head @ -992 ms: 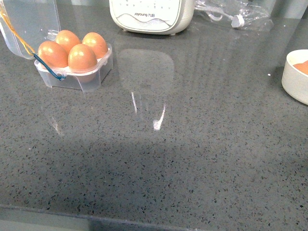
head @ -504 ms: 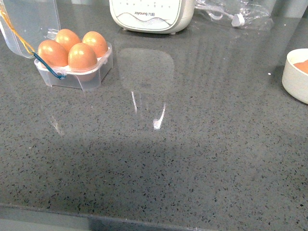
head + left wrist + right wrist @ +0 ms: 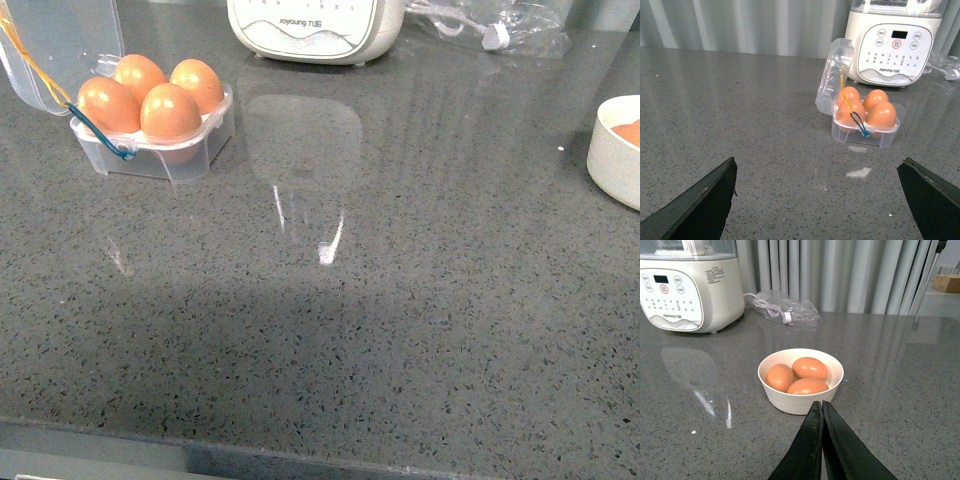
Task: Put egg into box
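Note:
The clear egg box [image 3: 190, 150] stands at the far left of the counter with its lid open. All its cells hold brown eggs [image 3: 169, 112]. It also shows in the left wrist view [image 3: 867, 134], well ahead of my open, empty left gripper [image 3: 820, 172]. My right gripper [image 3: 821, 407] is shut and empty, just in front of a white bowl [image 3: 801, 399] holding three brown eggs [image 3: 810, 368]. Neither gripper shows in the front view.
A white kitchen appliance [image 3: 310, 30] stands at the back of the grey counter. A clear plastic bag with a cable [image 3: 500, 25] lies to its right. The white bowl [image 3: 612, 155] sits at the right edge. The counter's front edge [image 3: 300, 455] runs along the bottom.
The front view has shifted slightly; everything sits a little higher in the frame. Nothing on the counter has moved.

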Tool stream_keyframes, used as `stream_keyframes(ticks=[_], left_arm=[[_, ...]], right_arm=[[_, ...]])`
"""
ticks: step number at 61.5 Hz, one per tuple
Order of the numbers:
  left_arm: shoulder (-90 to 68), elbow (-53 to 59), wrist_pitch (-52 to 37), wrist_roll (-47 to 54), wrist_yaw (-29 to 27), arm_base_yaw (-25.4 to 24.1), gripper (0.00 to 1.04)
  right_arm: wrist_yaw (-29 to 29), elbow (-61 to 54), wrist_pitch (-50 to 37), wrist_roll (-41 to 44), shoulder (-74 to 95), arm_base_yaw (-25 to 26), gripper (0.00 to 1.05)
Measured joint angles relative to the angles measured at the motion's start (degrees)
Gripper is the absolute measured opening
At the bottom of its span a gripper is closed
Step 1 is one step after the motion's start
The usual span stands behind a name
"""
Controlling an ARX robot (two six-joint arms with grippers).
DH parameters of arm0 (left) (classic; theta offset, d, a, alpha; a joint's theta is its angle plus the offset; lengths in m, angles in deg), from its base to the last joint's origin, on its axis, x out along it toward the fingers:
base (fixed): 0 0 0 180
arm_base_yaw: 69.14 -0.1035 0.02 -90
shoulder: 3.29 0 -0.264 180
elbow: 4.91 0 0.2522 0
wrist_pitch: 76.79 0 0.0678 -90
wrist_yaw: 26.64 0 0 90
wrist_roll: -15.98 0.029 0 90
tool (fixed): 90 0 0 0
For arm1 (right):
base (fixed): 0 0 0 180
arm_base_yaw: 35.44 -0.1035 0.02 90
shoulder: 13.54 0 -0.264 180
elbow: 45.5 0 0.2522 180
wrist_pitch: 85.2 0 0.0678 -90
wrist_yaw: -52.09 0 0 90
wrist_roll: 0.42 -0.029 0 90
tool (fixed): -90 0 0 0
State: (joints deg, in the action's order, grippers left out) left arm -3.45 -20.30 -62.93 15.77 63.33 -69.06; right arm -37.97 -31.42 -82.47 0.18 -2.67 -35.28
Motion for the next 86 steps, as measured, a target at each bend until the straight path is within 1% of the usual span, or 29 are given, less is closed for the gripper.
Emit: stream_keyframes(ticks=[6,8,11,15,34,36,45,47,51,55,57,60,64,70,74,86], left_arm=[[0.00,0.00,0.00,-0.02,0.00,0.00,0.98],[0.00,0.00,0.00,0.00,0.02,0.00,0.98],[0.00,0.00,0.00,-0.02,0.00,0.00,0.98],[0.00,0.00,0.00,-0.02,0.02,0.00,0.98],[0.09,0.00,0.00,-0.02,0.02,0.00,0.98],[0.09,0.00,0.00,-0.02,0.02,0.00,0.98],[0.09,0.00,0.00,-0.02,0.00,0.00,0.98],[0.09,0.02,0.00,0.00,0.02,0.00,0.98],[0.09,0.00,0.00,-0.02,0.02,0.00,0.98],[0.09,0.00,0.00,-0.02,0.02,0.00,0.98],[0.09,0.00,0.00,-0.02,0.00,0.00,0.98],[0.09,0.00,0.00,0.00,0.02,0.00,0.98],[0.09,0.00,0.00,0.00,0.02,0.00,0.98],[0.09,0.00,0.00,0.00,0.02,0.00,0.98],[0.09,0.02,0.00,-0.02,0.02,0.00,0.98],[0.09,0.00,0.00,-0.02,0.00,0.00,0.98]], right_arm=[[0.00,0.02,2.36,0.00,-2.29,0.00,0.03],[0.00,0.04,6.88,0.00,-5.38,0.00,0.03],[0.00,0.04,10.21,0.02,-8.11,0.00,0.03],[0.00,0.04,10.67,0.00,-10.47,0.00,0.03],[0.00,0.04,10.99,0.02,-10.62,0.00,0.03],[0.00,0.04,10.99,0.02,-10.62,0.00,0.07],[0.00,0.04,10.99,0.00,-10.62,0.00,0.31],[0.00,0.04,10.99,0.00,-10.62,0.00,0.35],[0.00,0.04,10.99,0.00,-10.62,0.00,0.45],[0.00,0.04,10.99,0.00,-10.62,0.00,0.56],[0.00,0.04,10.99,0.00,-10.62,0.00,0.63],[0.00,0.04,10.99,0.00,-10.62,0.00,0.70],[0.00,0.04,10.99,0.00,-10.62,0.00,0.84],[0.00,0.04,10.99,-0.04,-10.62,0.00,0.99],[0.00,0.04,10.99,-0.07,-10.62,0.00,0.97],[0.00,0.04,10.99,-0.09,-10.62,0.00,0.97]])
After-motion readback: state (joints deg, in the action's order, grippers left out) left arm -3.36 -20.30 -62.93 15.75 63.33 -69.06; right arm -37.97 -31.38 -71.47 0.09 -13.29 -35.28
